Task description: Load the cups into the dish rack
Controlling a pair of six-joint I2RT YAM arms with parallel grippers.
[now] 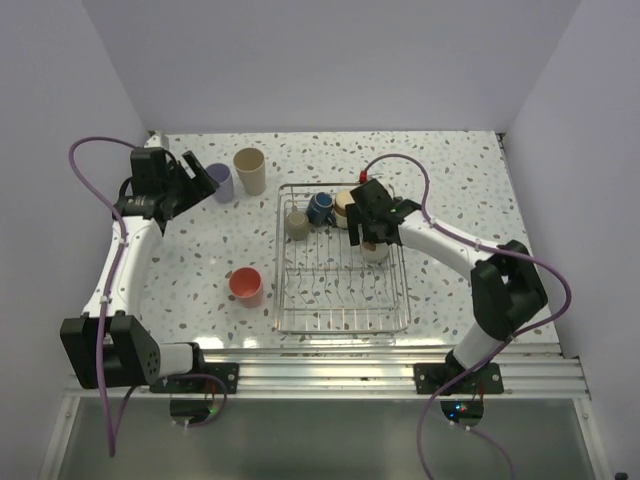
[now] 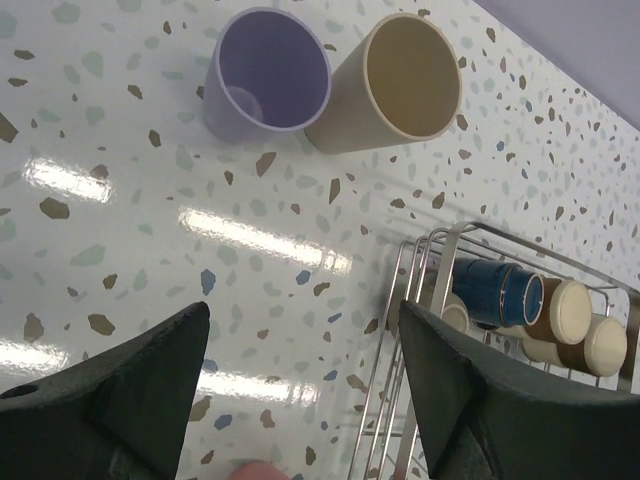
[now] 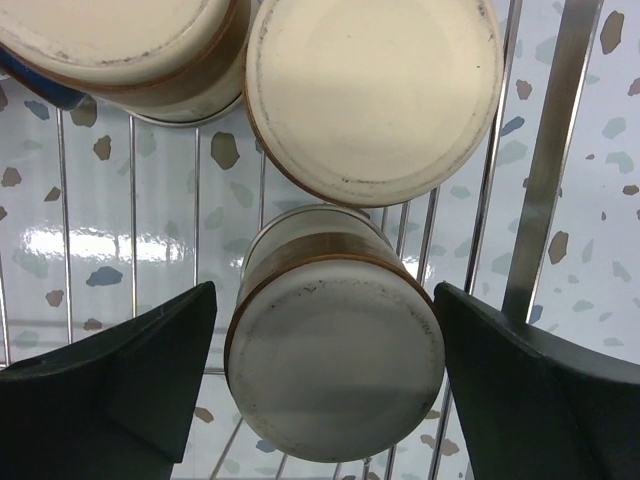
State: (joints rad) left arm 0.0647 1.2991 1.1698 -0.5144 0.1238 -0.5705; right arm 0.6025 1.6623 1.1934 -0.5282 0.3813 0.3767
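2 wide-open, empty hands — left hand [image 2: 305, 320], right hand [image 3: 325, 300] — above speckled tabletop [image 2: 150, 250], between pale walls [image 1: 330, 60].

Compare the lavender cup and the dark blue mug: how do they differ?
The lavender cup stands on the table, outside the dish rack; the dark blue mug is inside it. The lavender cup is upright; the mug is upside down. Neither is held.

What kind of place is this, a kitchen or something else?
Probably a robot test cell, not a kitchen: plain walls box in a speckled tabletop, two arms are bolted to a metal rail, and the only kitchenware is a dish rack and cups.
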